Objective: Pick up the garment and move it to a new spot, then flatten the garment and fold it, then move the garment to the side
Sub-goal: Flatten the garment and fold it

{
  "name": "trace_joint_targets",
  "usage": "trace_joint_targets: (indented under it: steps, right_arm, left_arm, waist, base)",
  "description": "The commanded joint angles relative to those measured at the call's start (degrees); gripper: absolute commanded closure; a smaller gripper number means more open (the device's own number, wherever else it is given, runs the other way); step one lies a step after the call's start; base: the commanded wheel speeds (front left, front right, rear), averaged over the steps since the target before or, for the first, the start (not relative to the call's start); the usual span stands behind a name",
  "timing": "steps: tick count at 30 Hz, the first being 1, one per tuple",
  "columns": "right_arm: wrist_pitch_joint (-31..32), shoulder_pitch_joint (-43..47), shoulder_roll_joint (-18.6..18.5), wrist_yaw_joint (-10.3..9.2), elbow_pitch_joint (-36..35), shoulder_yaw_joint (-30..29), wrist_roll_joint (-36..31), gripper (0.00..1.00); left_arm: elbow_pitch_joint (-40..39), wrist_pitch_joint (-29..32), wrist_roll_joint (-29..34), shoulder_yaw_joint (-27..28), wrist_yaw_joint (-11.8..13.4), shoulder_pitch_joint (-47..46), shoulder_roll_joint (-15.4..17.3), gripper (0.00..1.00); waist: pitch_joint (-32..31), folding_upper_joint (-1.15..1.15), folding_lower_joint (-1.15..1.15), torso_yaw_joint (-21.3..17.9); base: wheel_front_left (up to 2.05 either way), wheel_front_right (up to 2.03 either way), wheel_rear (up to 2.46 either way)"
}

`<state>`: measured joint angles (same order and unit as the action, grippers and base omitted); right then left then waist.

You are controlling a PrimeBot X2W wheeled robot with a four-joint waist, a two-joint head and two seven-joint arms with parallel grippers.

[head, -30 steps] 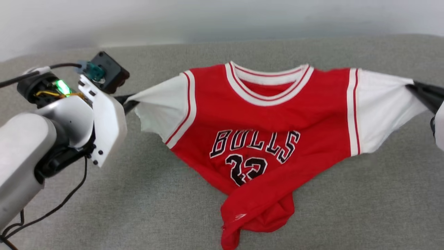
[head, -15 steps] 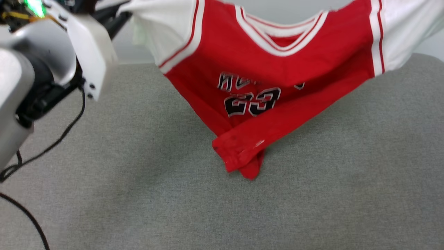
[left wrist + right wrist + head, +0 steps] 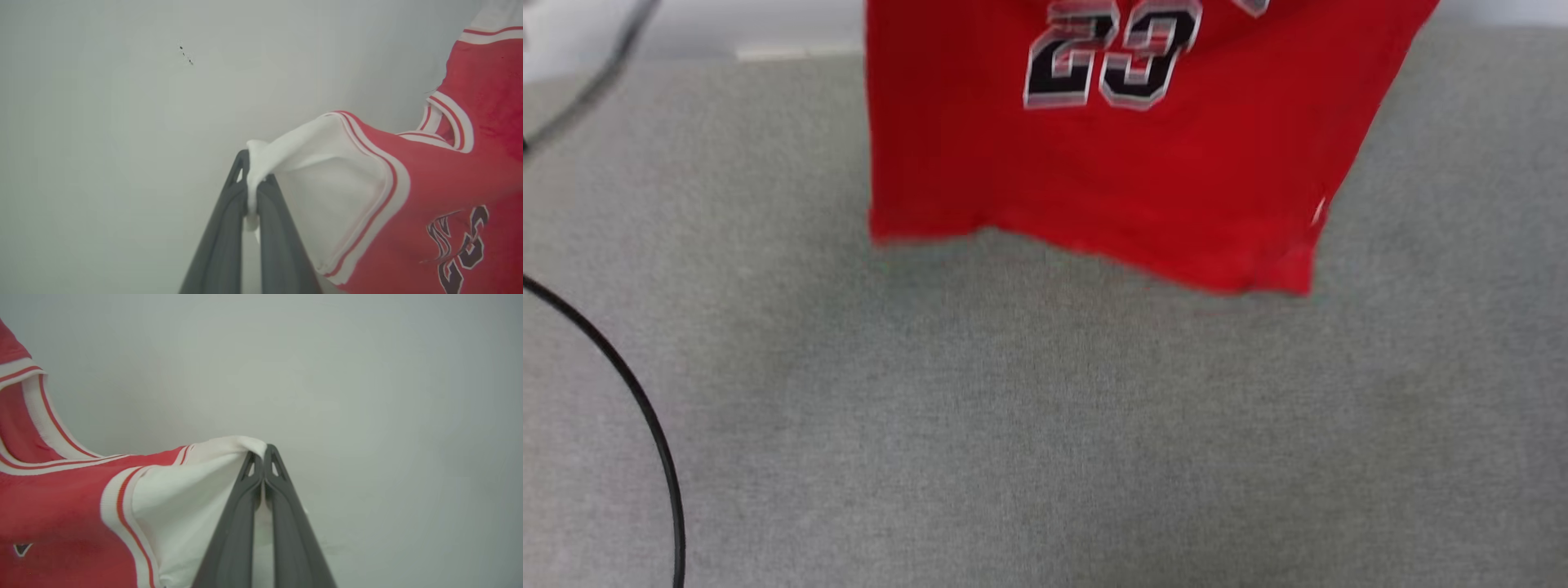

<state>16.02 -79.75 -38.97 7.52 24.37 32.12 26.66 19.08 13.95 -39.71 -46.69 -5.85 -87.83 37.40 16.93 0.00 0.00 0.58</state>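
the left gripper [image 3: 252, 183] is clamped on one white sleeve [image 3: 322, 175], the right gripper [image 3: 263, 457] on the other, so the shirt [image 3: 1127, 163] hangs spread over the grey cloth surface [image 3: 1013, 449]. best to hold the sleeves level and taut and let the hem [image 3: 1094, 249] land first. a pale wall [image 3: 122, 122] stands behind; a black cable [image 3: 645, 408] curves at the left.
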Motion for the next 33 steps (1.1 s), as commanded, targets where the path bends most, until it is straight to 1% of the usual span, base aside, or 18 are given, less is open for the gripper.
trace_joint_targets:
  steps: [1,6,10,13,17,21,25,29,30,33]
  right_arm:
    - [-0.82,-2.85,1.03,-0.06,1.26,-0.21,-0.91,1.00]
    - [-3.27,-12.95,3.80,-0.06,6.87,-0.51,-4.87,1.00]
    - [-5.50,-20.09,5.76,-0.06,10.88,-0.72,-7.21,1.00]
    - [-6.60,-24.09,7.43,-0.06,14.05,-0.27,-8.05,1.00]
    - [-8.47,-26.29,9.15,-0.06,18.07,1.71,-8.12,1.00]
    - [-11.23,-23.73,10.50,-0.06,21.77,4.21,-6.81,1.00]
    - [-14.16,-19.20,11.55,-0.06,24.74,7.57,-4.79,1.00]
    - [-17.00,-11.72,12.52,-0.06,26.27,11.01,-1.19,1.00]
    - [-17.00,-11.72,12.52,-0.06,26.27,11.01,-1.19,1.00]
    - [-18.89,-5.32,12.67,-0.06,25.72,14.02,2.05,1.00]
  left_arm:
    - [1.36,-1.15,0.65,0.71,-0.02,-2.34,-0.37,1.00]
    - [6.89,-4.42,2.13,2.47,-0.46,-10.40,-2.11,1.00]
    - [10.29,-6.79,1.92,3.76,-0.84,-15.89,-3.22,1.00]
    - [12.81,-8.15,1.61,3.70,-1.13,-18.34,-3.95,1.00]
    - [15.75,-10.41,0.88,3.11,-1.42,-19.66,-4.87,1.00]
    - [18.56,-13.22,-0.15,1.50,-1.48,-16.51,-5.29,1.00]
    - [20.10,-16.15,-2.31,-0.80,-1.53,-10.74,-5.18,1.00]
    - [19.54,-19.30,-4.63,-3.44,-1.54,-2.82,-3.64,1.00]
    - [19.54,-19.30,-4.63,-3.44,-1.54,-2.82,-3.64,1.00]
    - [18.52,-21.47,-6.33,-5.09,-1.55,4.36,-2.39,1.00]
  waist:
    - [3.43,0.00,0.00,0.14]
    - [7.83,0.00,0.00,0.14]
    - [10.11,0.00,0.00,0.31]
    - [11.41,0.00,0.00,0.58]
    - [12.97,0.00,0.00,0.94]
    - [13.42,0.00,0.00,1.14]
    - [12.34,0.00,0.00,0.91]
    - [10.10,0.00,0.00,0.62]
    - [10.10,0.00,0.00,0.62]
    - [7.95,0.00,0.00,0.40]
  base:
    - [0.00,0.00,0.00]
    - [0.00,0.00,0.00]
    - [0.00,0.00,0.00]
    - [0.00,0.00,0.00]
    - [0.00,0.00,0.00]
    - [0.00,0.00,0.00]
    - [0.00,0.00,0.00]
    - [0.00,0.00,0.00]
    - [0.00,0.00,0.00]
    - [0.00,0.00,0.00]
